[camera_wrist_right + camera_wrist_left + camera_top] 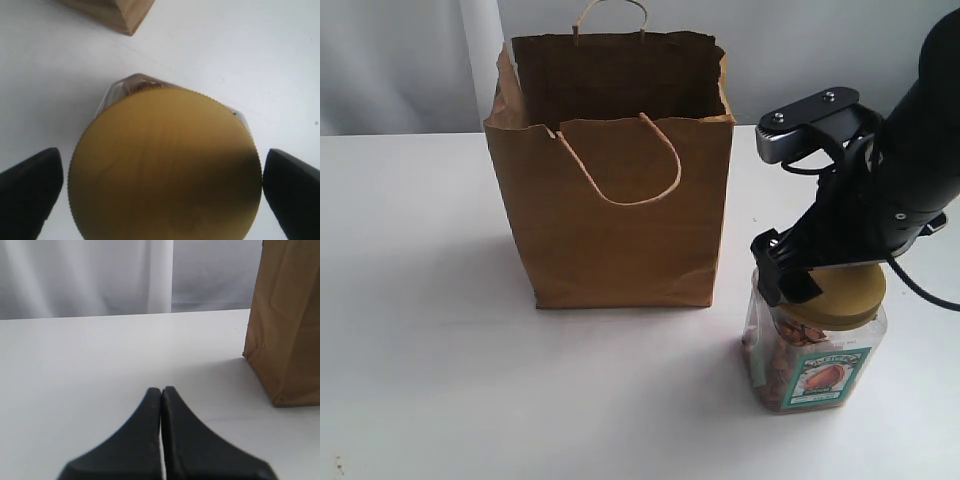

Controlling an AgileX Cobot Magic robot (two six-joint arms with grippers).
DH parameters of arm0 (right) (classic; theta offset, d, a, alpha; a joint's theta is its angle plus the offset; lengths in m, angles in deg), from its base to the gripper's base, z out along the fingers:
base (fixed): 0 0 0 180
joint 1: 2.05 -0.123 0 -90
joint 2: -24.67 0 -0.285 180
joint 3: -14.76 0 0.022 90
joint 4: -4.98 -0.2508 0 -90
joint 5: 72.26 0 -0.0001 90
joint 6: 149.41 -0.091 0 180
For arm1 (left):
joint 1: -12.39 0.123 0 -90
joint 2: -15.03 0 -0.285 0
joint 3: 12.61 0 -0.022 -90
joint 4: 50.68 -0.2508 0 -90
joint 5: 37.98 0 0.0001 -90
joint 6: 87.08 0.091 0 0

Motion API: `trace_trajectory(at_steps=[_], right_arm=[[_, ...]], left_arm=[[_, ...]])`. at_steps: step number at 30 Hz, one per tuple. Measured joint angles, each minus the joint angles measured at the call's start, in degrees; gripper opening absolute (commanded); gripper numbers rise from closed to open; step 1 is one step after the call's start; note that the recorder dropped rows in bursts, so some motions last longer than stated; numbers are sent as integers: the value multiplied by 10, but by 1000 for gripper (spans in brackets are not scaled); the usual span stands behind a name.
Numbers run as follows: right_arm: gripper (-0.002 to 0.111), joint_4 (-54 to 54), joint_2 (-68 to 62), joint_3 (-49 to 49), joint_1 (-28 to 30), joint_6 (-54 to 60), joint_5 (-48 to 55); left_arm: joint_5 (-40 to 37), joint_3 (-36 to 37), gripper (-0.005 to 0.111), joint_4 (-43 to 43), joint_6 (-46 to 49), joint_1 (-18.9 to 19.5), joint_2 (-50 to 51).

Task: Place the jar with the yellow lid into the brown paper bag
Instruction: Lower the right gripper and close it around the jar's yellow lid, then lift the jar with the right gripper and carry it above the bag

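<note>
The yellow-lidded jar [815,372] stands upright on the white table, right of the brown paper bag [620,220] and a little nearer the front. My right gripper [828,288] hangs over it, open, with one finger on each side of the mustard lid [165,170]. The fingers [30,200] stand almost against the lid's rim, and a thin gap shows on one side. The bag stands upright with its mouth open. My left gripper [161,390] is shut on nothing, low over the table, with the bag off to its right.
A pale curtain [410,60] hangs behind the table. A bottom corner of the bag [115,12] lies close to the jar. White tabletop [420,330] stretches left of the bag and in front of it.
</note>
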Motion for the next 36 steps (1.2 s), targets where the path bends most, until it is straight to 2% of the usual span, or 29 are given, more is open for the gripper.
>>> trace_trajectory(at_steps=[12, 16, 18, 20, 25, 30, 31, 36], right_arm=[[105, 0, -28, 0, 0, -30, -1], [100, 0, -32, 1, 0, -33, -1], [93, 0, -32, 1, 0, -33, -1], [81, 0, -32, 1, 0, -34, 2], [41, 2, -32, 1, 0, -61, 4], [5, 3, -32, 1, 0, -78, 6], [0, 3, -32, 1, 0, -80, 7], [0, 3, -31, 1, 0, -82, 16]], left_arm=[[0, 0, 1, 0, 0, 0, 0], [0, 0, 1, 0, 0, 0, 0], [0, 0, 1, 0, 0, 0, 0], [0, 0, 1, 0, 0, 0, 0], [0, 0, 1, 0, 0, 0, 0], [0, 0, 1, 0, 0, 0, 0], [0, 0, 1, 0, 0, 0, 0], [0, 0, 1, 0, 0, 0, 0]])
